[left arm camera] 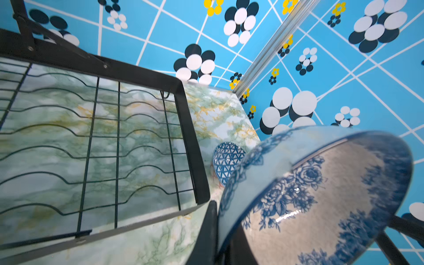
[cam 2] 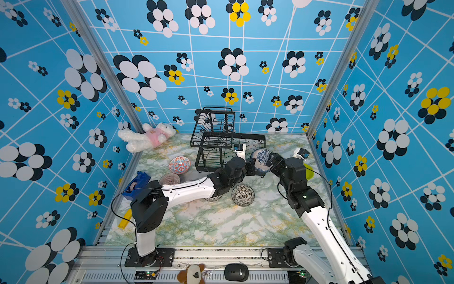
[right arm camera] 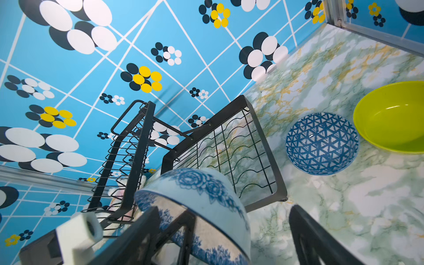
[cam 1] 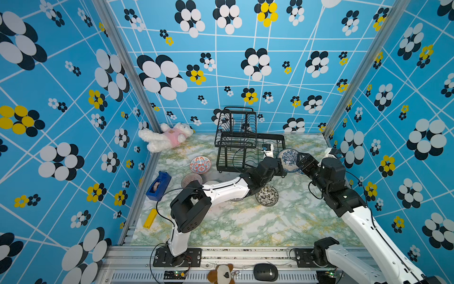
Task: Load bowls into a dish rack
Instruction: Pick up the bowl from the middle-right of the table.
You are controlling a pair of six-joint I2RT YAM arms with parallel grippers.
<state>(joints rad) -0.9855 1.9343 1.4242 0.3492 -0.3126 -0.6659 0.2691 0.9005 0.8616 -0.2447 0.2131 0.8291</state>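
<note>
Left hand (cam 1: 283, 169) clamped on blue floral bowl (cam 1: 290, 158) | right hand (cam 1: 300, 161) spread open | bowl tilted beside dish rack (cam 1: 242, 147)

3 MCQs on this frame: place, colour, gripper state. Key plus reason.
1. Where is the lime green bowl? A in the dish rack; B on the table beside the triangle-patterned bowl; C in the right jaws.
2. What pattern is on the tilted bowl? A black-and-white; B blue floral on white; C red-blue.
3. Which gripper clamps it? A left gripper; B right gripper; C neither.
Key: 1 B, right wrist view shows them side by side; 2 B, blue roses on white; 3 A, left jaws pinch its rim, right jaws stand open.
</note>
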